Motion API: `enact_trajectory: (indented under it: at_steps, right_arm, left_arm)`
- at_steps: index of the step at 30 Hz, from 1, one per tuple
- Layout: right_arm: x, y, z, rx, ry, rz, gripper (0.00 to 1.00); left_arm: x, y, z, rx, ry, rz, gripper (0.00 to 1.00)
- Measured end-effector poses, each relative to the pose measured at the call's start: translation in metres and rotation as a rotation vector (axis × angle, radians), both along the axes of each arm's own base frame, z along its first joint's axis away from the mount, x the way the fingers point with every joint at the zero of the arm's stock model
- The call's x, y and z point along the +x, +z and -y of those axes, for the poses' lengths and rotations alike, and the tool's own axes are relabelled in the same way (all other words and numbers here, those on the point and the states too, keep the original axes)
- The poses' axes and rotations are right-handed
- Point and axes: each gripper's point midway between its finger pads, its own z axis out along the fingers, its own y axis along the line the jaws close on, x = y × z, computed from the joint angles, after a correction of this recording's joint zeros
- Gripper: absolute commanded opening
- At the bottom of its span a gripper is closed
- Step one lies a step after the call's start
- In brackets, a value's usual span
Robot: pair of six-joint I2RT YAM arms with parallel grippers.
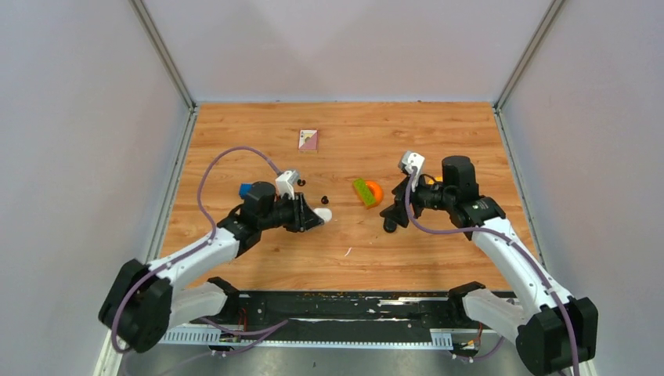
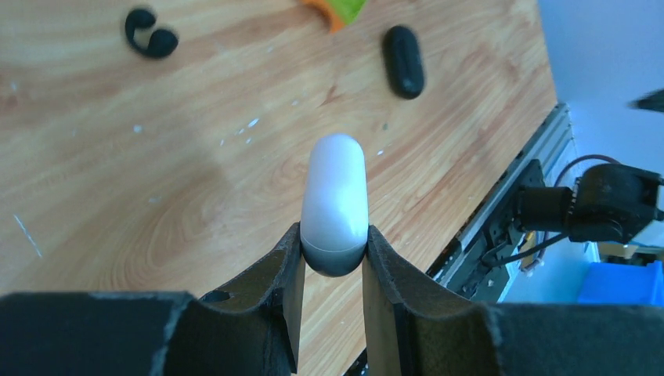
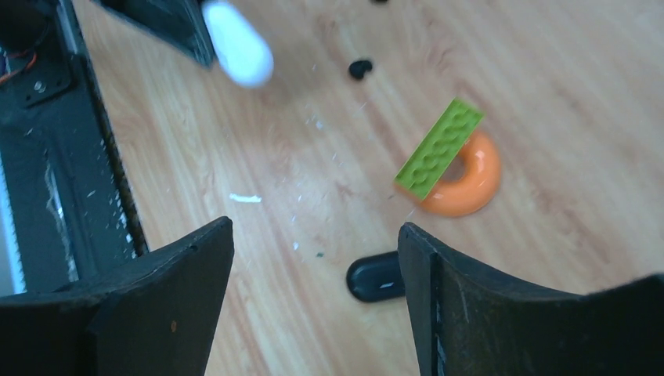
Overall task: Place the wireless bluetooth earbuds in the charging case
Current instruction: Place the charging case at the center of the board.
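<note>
Left claw (image 2: pixel 334 254) clamped on white charging case (image 2: pixel 335 188), black earbuds (image 2: pixel 150 37) well beyond on desk (image 2: pixel 156 204), right claw (image 3: pixel 315 227) wide open by black case (image 3: pixel 374 279)

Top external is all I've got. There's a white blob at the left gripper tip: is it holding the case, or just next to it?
Observer: Holding. In the left wrist view the left gripper is shut on the white case. Both fingers pinch its near end, and the rest sticks out past the tips.
Operator: Is the right gripper on the black case?
Observer: No. The right wrist view shows the right gripper open. The black case lies on the table, one end hidden behind a finger.
Operator: Any bud I can make out properly?
Observer: The left wrist view shows a black earbud, C-shaped from there, lying apart from both cases.
</note>
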Motion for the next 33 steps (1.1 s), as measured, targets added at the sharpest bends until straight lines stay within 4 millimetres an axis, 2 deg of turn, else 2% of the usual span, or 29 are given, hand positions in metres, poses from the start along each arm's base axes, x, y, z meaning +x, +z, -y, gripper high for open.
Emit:
enact_trajectory:
  at_steps: [3,7,17,19,22,27,31,33]
  right_arm:
    - [0.009,0.019,0.000,0.043,-0.017,0.083,0.77]
    - [0.014,0.013,0.002,0.046,-0.033,0.074,0.79]
    - [0.018,0.003,0.010,0.026,-0.056,0.068,0.81]
    - [0.020,0.000,0.010,0.021,-0.059,0.062,0.81]
    - [0.021,-0.003,0.011,0.014,-0.063,0.055,0.82]
    - [0.029,-0.010,0.017,-0.018,-0.093,0.056,0.83]
    - [0.040,-0.024,0.028,-0.078,-0.137,0.060,0.82]
    - [0.045,-0.031,0.035,-0.116,-0.159,0.065,0.76]
  left_arm:
    - [0.001,-0.033,0.003,0.027,0.026,-0.136,0.06]
    - [-0.006,-0.070,0.003,0.051,0.047,-0.272,0.10]
    - [-0.011,-0.090,-0.007,0.145,0.071,-0.347,0.34]
    - [-0.010,-0.090,-0.010,0.174,0.074,-0.351,0.41]
    - [-0.007,-0.090,-0.016,0.225,0.082,-0.342,0.44]
    - [-0.011,-0.088,-0.038,0.341,0.120,-0.328,0.52]
    - [-0.009,-0.065,-0.059,0.417,0.171,-0.256,0.57]
    - [-0.004,-0.046,-0.066,0.428,0.198,-0.200,0.57]
